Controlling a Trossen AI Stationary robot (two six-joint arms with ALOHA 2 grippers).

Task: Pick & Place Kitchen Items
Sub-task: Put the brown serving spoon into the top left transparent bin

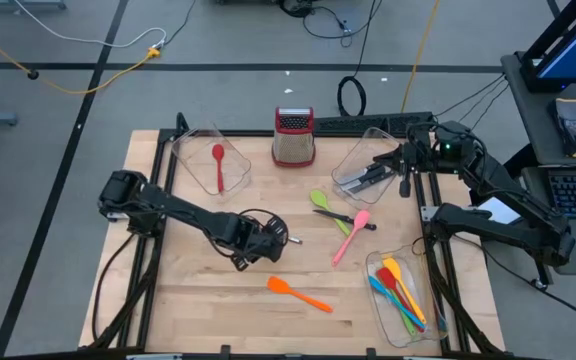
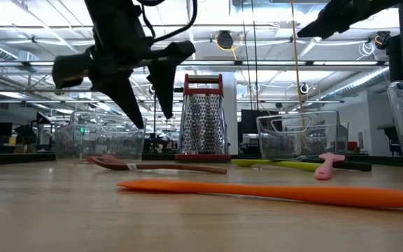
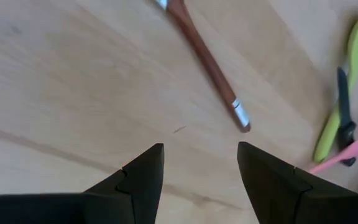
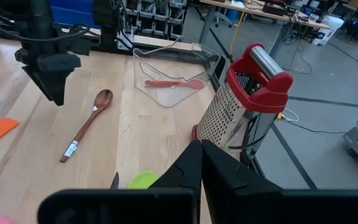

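My left gripper (image 3: 201, 168) hangs open above the table, pointing steeply down, its fingers clear of the wood; it also shows in the low view (image 2: 154, 120) and the high view (image 1: 268, 240). A brown wooden spoon (image 3: 207, 59) lies flat just beyond the fingertips, untouched, its labelled handle end nearest them. An orange spatula (image 1: 298, 293) lies nearer the front edge. A green spoon (image 1: 320, 200), a pink spatula (image 1: 351, 235) and a black-handled knife (image 1: 343, 216) lie at mid-table. My right gripper (image 4: 201, 163) is shut and raised at the far right (image 1: 393, 163), holding nothing.
A steel grater with a red top (image 1: 294, 137) stands at the far edge. A clear bin (image 1: 190, 150) at the far left holds a red spoon (image 1: 218, 165). Another bin (image 1: 353, 160) sits below my right gripper. A third (image 1: 378, 268) at the near right holds several coloured utensils.
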